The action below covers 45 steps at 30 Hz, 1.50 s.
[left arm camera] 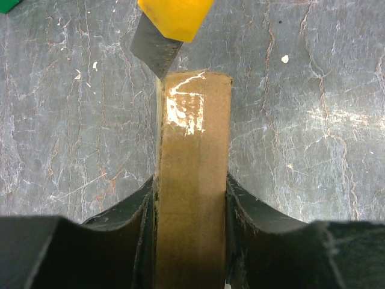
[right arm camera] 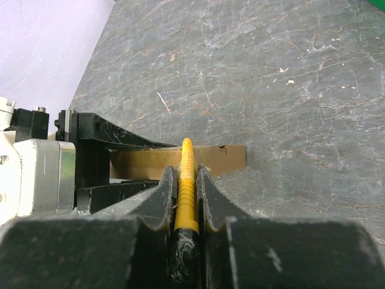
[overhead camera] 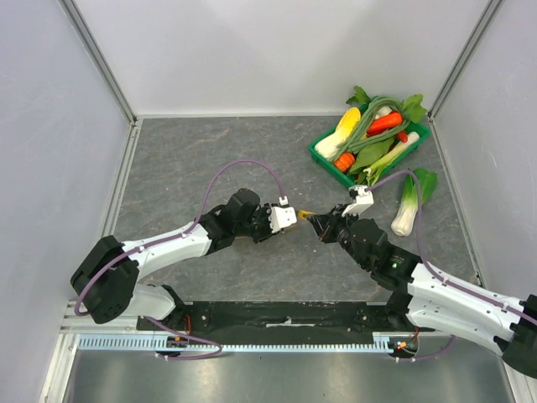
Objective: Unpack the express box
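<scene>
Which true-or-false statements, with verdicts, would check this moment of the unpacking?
1. The left tool grips the cardboard box. True.
2. The right tool is empty. False: the right tool is shut on a yellow knife.
3. The knife's blade is at one end of the box. True.
4. Every vegetable lies inside the tray. False: one leafy vegetable lies on the table beside the green tray.

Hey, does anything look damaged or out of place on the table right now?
The express box, held in the left fingers, has a white patch of glare near its far end, beside the knife. One white-stalked leafy vegetable lies on the table beside the green tray, not in it.
</scene>
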{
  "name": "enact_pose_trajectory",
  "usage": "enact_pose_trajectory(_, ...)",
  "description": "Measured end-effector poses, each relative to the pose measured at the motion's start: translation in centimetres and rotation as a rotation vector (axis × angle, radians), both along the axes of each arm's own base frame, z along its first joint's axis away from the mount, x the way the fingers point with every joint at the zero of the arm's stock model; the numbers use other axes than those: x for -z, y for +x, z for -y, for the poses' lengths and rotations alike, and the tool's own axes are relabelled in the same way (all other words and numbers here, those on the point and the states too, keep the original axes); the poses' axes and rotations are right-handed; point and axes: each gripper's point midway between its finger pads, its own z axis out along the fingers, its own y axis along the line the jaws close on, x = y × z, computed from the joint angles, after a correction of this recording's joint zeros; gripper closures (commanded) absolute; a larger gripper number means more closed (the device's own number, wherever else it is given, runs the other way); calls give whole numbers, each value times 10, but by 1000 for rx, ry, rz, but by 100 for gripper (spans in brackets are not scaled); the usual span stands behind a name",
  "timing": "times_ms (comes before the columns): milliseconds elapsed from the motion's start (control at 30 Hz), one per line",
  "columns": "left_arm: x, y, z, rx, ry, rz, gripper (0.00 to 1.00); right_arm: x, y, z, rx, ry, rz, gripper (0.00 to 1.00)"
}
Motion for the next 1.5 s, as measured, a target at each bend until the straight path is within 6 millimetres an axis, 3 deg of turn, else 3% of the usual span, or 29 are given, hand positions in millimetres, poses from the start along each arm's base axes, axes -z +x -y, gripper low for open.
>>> enact_pose_trajectory(900,0,0,0,-1,1,0,81,3,0,-1,-15,-35,11,100)
enact_pose_trajectory(1500,2,6,-3,-37,21,-19,95,5,-4,-6,-86,-43,6,100)
